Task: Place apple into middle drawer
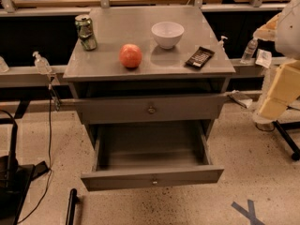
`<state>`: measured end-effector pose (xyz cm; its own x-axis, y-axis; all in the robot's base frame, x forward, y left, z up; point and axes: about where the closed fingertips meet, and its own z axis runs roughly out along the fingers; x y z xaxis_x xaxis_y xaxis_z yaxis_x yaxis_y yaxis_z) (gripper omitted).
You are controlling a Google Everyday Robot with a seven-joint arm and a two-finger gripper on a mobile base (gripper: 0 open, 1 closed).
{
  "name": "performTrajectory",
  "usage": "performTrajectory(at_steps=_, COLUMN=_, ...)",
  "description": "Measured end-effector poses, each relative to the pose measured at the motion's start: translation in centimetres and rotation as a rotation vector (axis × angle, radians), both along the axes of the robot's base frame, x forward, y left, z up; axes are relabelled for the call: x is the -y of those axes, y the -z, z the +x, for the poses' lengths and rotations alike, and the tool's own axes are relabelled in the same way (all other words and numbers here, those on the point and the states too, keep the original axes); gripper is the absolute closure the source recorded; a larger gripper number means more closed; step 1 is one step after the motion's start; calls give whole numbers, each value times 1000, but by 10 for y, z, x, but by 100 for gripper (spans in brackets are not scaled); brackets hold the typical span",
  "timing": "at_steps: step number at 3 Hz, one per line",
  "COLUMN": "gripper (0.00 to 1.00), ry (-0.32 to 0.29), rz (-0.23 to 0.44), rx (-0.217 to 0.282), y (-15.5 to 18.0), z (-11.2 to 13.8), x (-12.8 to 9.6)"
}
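Observation:
The red-orange apple sits on the grey cabinet top, left of centre near the front edge. The middle drawer is pulled out wide, and its inside shows nothing in it. The like drawer front above it is nearly closed. My arm's pale cream blocks hang at the right edge of the view, and the gripper is at their lower end. It is beside the cabinet, well right of the apple and higher than it, touching nothing.
On the top also stand a green can at the back left, a white bowl right of the apple and a black remote-like object at the front right. Bottles stand on side ledges. Cables and a black stand are at the floor left.

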<state>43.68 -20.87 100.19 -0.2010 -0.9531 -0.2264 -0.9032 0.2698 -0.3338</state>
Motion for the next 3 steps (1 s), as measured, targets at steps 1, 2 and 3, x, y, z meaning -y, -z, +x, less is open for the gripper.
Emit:
performTrajectory(at_steps=1, gripper=0, ry=0, rz=0, rx=0, y=0, z=0, x=0)
performTrajectory(at_steps=2, gripper=0, ry=-104, rz=95, rx=75, y=-8, z=63, x=-45)
performTrajectory(at_steps=3, gripper=0, ry=-177, rz=181, rx=126, y=-15, z=124, x=-98)
